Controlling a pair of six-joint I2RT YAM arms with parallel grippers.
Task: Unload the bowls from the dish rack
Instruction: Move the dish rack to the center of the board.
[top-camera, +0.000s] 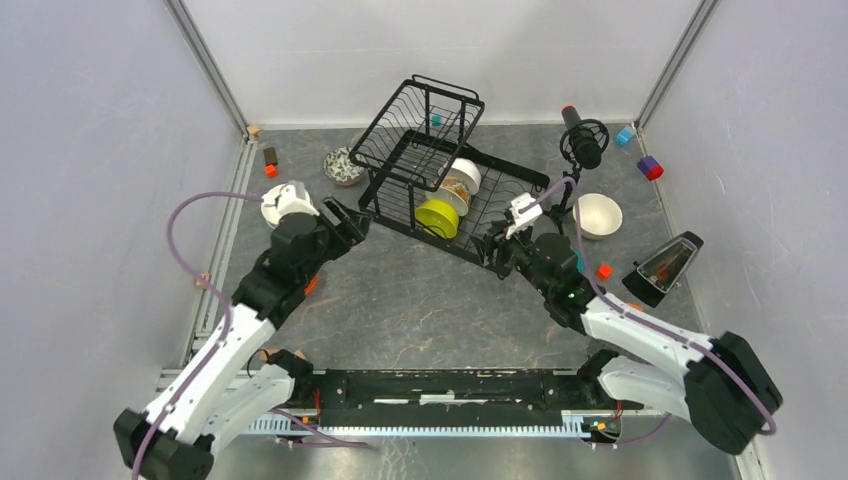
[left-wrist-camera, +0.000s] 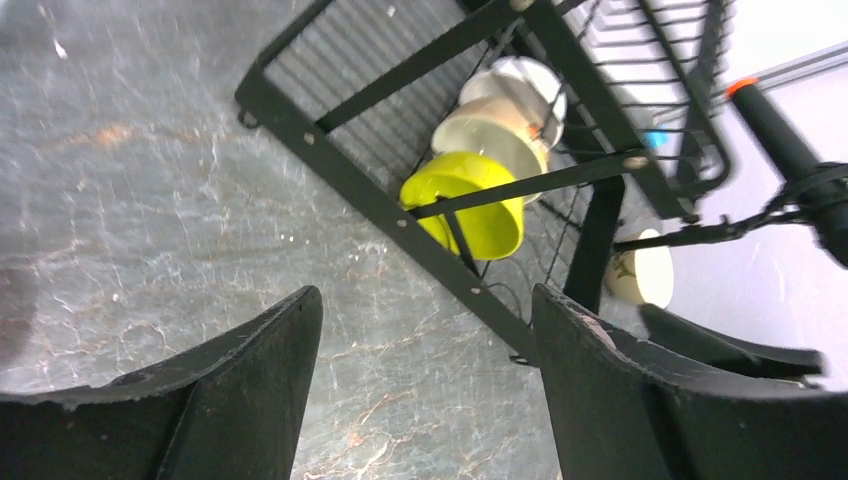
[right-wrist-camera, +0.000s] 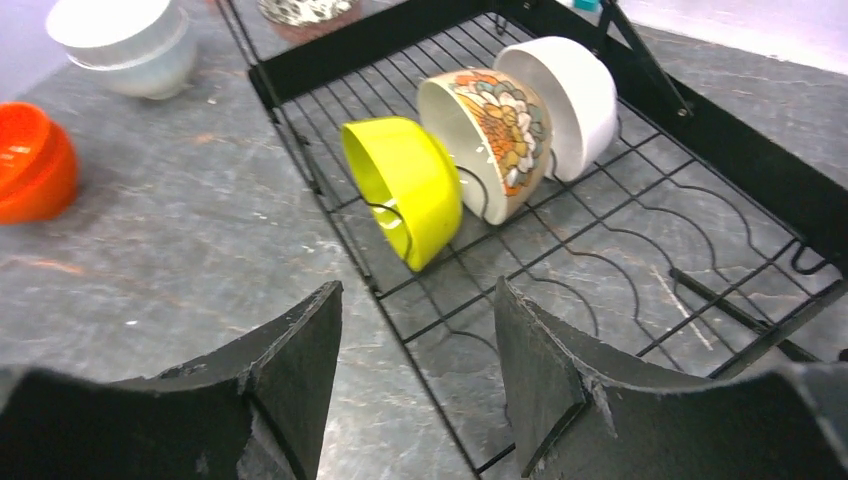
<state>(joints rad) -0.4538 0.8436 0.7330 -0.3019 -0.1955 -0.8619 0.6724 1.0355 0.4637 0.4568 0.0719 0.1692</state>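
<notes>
The black wire dish rack (top-camera: 398, 128) stands at the table's middle back. Three bowls stand on edge in its lower tray: a lime green bowl (top-camera: 437, 217) (right-wrist-camera: 405, 190) (left-wrist-camera: 470, 205), a floral-patterned bowl (right-wrist-camera: 492, 128) and a white bowl (right-wrist-camera: 567, 92). My left gripper (top-camera: 347, 224) (left-wrist-camera: 425, 295) hangs open just off the rack's left front corner, with only table between its fingers. My right gripper (top-camera: 503, 246) (right-wrist-camera: 418, 285) is open over the tray's near right edge, a short way from the lime bowl and holding nothing.
On the table lie a dark-patterned bowl (top-camera: 344, 166), a white bowl (top-camera: 597, 215), stacked white bowls (right-wrist-camera: 125, 40) and orange bowls (right-wrist-camera: 35, 165). A black microphone on a tripod (top-camera: 584, 140) stands right of the rack. Small coloured blocks (top-camera: 650, 167) lie at the back.
</notes>
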